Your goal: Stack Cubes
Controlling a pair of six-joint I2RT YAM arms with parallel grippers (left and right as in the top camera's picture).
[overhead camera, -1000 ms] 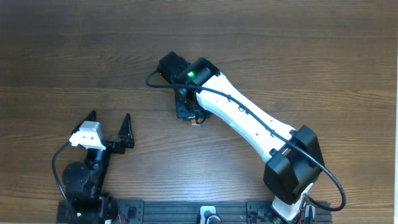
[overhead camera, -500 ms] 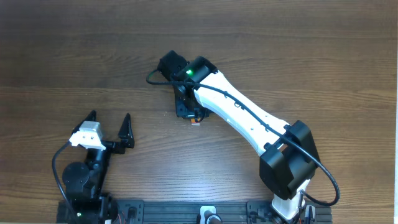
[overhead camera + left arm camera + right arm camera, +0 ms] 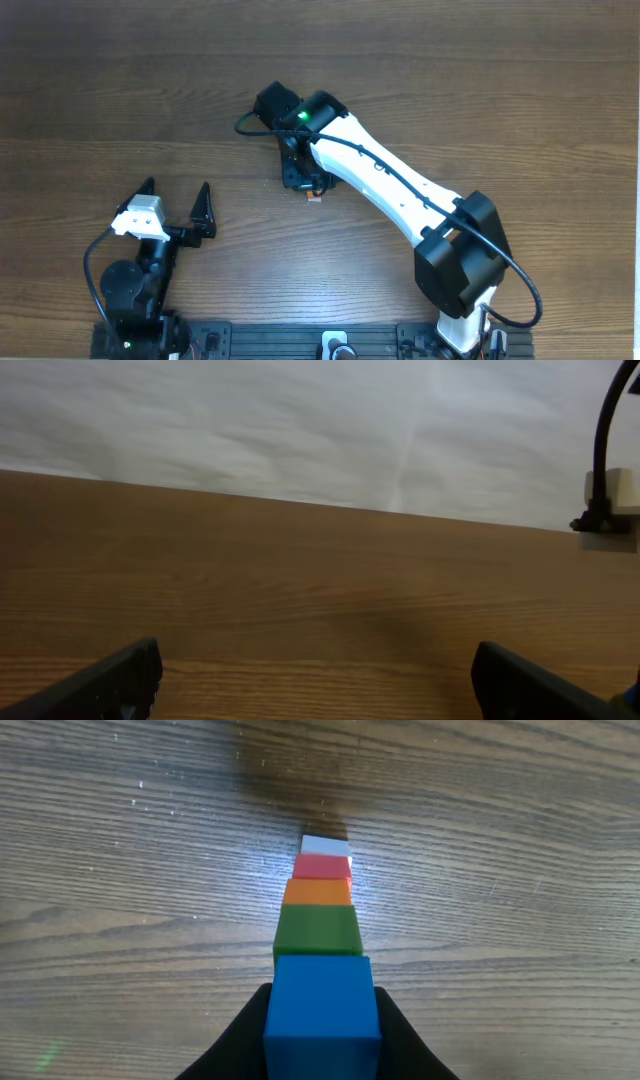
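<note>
the right gripper (image 3: pixel 322 1045) has its fingers closed on the sides of the blue cube (image 3: pixel 322 1005), held between them at the top of the stack; below it, going away from the hand, come the green cube (image 3: pixel 318 932), orange cube (image 3: pixel 318 892), red cube (image 3: pixel 322 867) and white cube (image 3: pixel 326 846) on the table (image 3: pixel 520 870); the column looks straight, so stacking seems nearly done; what is left, i judge, is to release and lift clear without nudging it; the left gripper (image 3: pixel 178 195) sits well apart from the stack, fingers spread wide, empty
</note>
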